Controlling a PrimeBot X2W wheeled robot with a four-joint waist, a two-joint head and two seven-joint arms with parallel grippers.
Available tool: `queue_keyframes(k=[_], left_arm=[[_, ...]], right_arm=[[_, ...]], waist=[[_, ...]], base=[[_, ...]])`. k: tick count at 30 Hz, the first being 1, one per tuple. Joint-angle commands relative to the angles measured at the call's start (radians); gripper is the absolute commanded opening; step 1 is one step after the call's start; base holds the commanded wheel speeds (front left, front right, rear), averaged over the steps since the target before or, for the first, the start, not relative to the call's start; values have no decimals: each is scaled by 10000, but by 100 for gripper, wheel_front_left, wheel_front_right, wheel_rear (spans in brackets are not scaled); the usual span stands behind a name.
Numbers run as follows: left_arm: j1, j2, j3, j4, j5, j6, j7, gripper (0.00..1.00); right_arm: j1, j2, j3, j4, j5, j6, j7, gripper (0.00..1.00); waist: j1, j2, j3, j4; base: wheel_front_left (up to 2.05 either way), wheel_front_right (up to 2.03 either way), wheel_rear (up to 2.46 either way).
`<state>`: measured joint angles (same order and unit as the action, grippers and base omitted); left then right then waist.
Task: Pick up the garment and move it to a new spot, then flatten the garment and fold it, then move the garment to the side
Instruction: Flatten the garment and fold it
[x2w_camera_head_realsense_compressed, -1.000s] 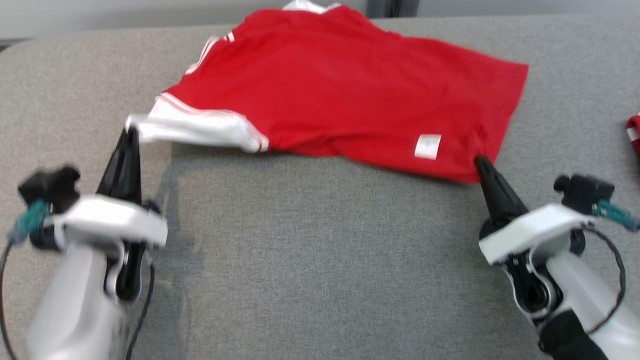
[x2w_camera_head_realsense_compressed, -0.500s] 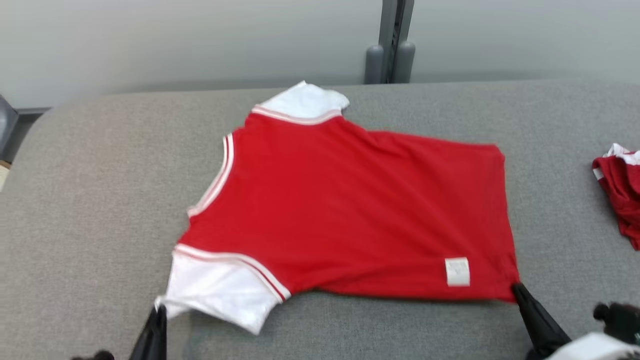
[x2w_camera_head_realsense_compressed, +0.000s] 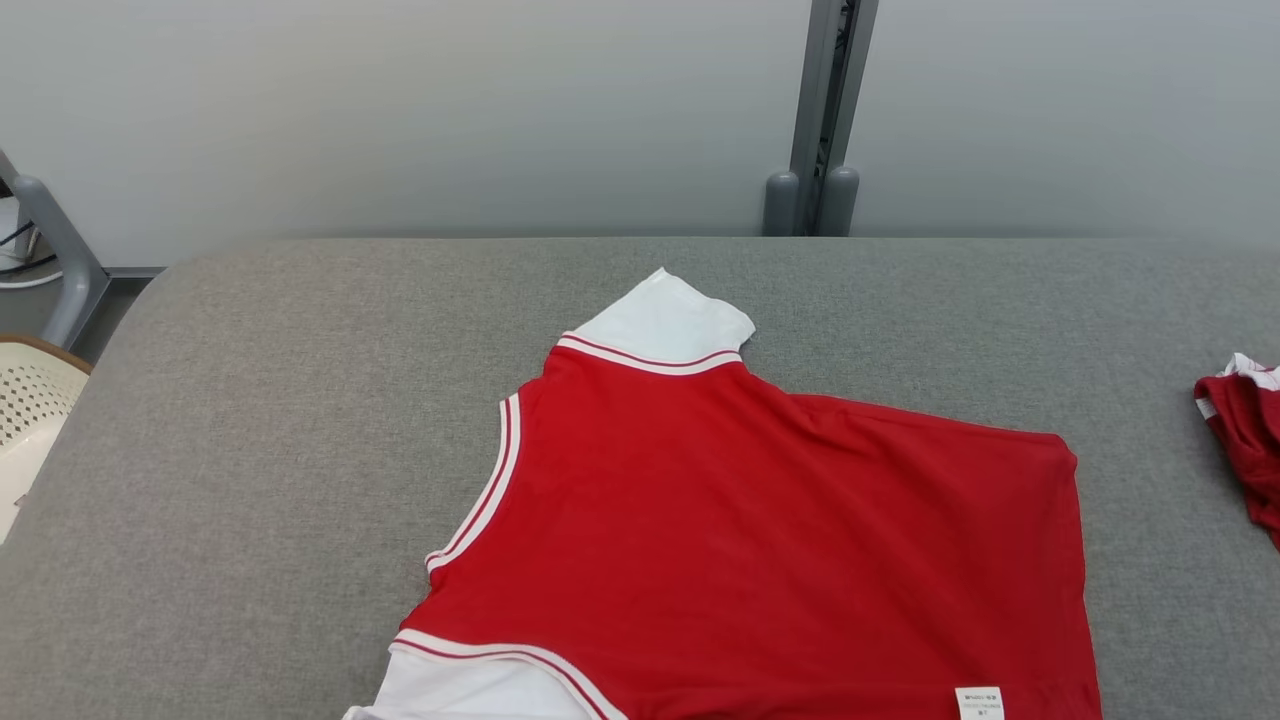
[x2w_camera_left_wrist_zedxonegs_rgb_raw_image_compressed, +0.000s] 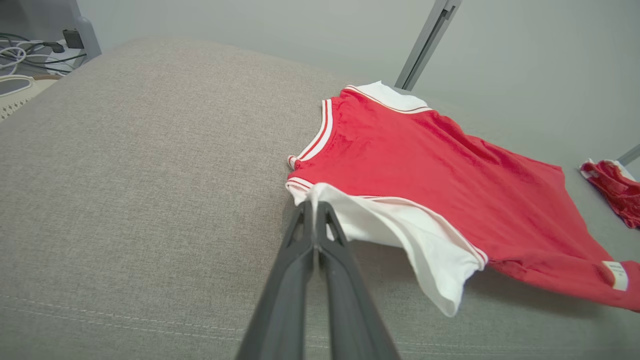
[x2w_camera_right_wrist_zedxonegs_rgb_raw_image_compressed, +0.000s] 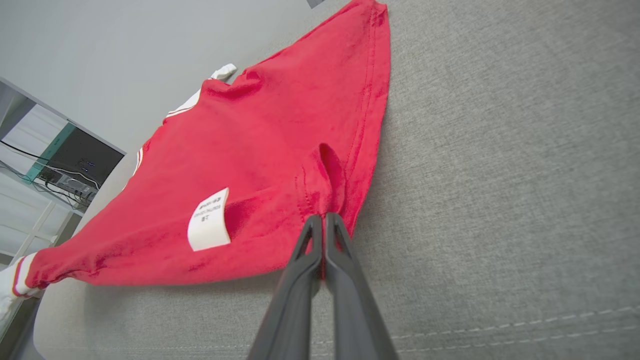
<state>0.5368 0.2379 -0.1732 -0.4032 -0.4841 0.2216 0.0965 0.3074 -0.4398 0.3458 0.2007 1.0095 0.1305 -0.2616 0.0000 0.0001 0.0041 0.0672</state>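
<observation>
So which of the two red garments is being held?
The spread-out red garment in the middle: left end effector pinches its white sleeve, right end effector its hem corner. The crumpled one lies untouched at the right.

Red short-sleeved knit garment (x2w_camera_head_realsense_compressed: 760, 540): plain red body, 2 plain white sleeves, thin red-and-white striped trim along neckline and sleeve seams; its small rectangular fabric label (x2w_camera_right_wrist_zedxonegs_rgb_raw_image_compressed: 209, 227) is white with dark print. Padded woven-fabric table top (x2w_camera_head_realsense_compressed: 250, 400) is mid-grey with a flecked weave and pale stitch lines; crumpled cloth (x2w_camera_head_realsense_compressed: 1245, 440) at its right side is red with white edging. Left gripper (x2w_camera_left_wrist_zedxonegs_rgb_raw_image_compressed: 315, 206) and right gripper (x2w_camera_right_wrist_zedxonegs_rgb_raw_image_compressed: 324, 216) dark grey, wall (x2w_camera_head_realsense_compressed: 400, 110) pale grey, upright metal post (x2w_camera_head_realsense_compressed: 825, 110) grey, perforated plastic basket (x2w_camera_head_realsense_compressed: 25, 400) cream.
</observation>
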Motion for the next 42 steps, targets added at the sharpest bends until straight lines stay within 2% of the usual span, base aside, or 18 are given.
queue_keyframes(k=[1,8,13,18,25,31,32,33,34,35,36,37,38,42], left_arm=[[-134,118,39,-42,80,45,69,0],[-1056,318,20,146,6,-258,247,0],[-2517,616,132,560,-83,-667,440,0],[-4215,843,253,1173,-208,-1090,499,0],[-6403,938,13,2835,-285,-1792,476,0],[-7756,672,-281,4995,-527,-2507,47,0],[-7856,648,-334,5235,-552,-2616,21,12],[-7939,618,-368,5438,-581,-2703,-98,49],[-7986,590,-387,5636,-620,-2772,-206,100],[-8007,559,-412,5785,-632,-2850,-324,100],[-8028,514,-404,5918,-670,-2889,-470,100],[-8030,498,-386,6018,-663,-2901,-640,100],[-7983,454,-327,6103,-687,-2883,-847,100],[-7491,247,-57,6107,-692,-2658,-1767,100]], right_arm=[[-40,93,-118,-72,-115,4,-41,0],[-348,722,-799,-533,-965,4,-41,0],[-622,1451,-1398,-912,-1710,4,-39,0],[-1063,1887,-1705,-1279,-2294,4,-40,0],[-1960,2156,-1853,-1019,-2507,4,-40,0],[-2325,2322,-2070,-441,-2651,4,-40,0],[-2329,2326,-2087,-375,-2655,4,-40,0],[-2338,2335,-2094,-340,-2679,4,-40,0],[-2344,2354,-2091,-313,-2688,4,-40,0],[-2336,2403,-2077,-293,-2634,4,-40,0],[-2279,2423,-2049,-203,-2563,4,-40,11],[-2234,2399,-2071,-162,-2594,4,-40,41],[-2202,2436,-2088,-178,-2584,4,-40,100],[-1996,2497,-2496,-557,-3179,4,-41,100]], waist=[[0,-1,90,-111],[0,-1,641,-387],[0,-1,1253,-668],[0,-1,1946,-912],[0,-1,2943,-1034],[0,-1,3405,-1002],[0,-1,3417,-1001],[0,-1,3420,-998],[0,-1,3414,-1006],[0,-1,3397,-1013],[0,-1,3366,-1009],[0,-1,3319,-999],[0,-1,3250,-994],[0,-1,2930,-1014]], base=[[0,0,0],[0,0,0],[0,0,0],[0,0,0],[0,0,0],[0,0,0],[0,0,0],[0,0,0],[0,0,0],[0,0,0],[0,0,0],[0,0,0],[0,0,0],[0,0,0]])
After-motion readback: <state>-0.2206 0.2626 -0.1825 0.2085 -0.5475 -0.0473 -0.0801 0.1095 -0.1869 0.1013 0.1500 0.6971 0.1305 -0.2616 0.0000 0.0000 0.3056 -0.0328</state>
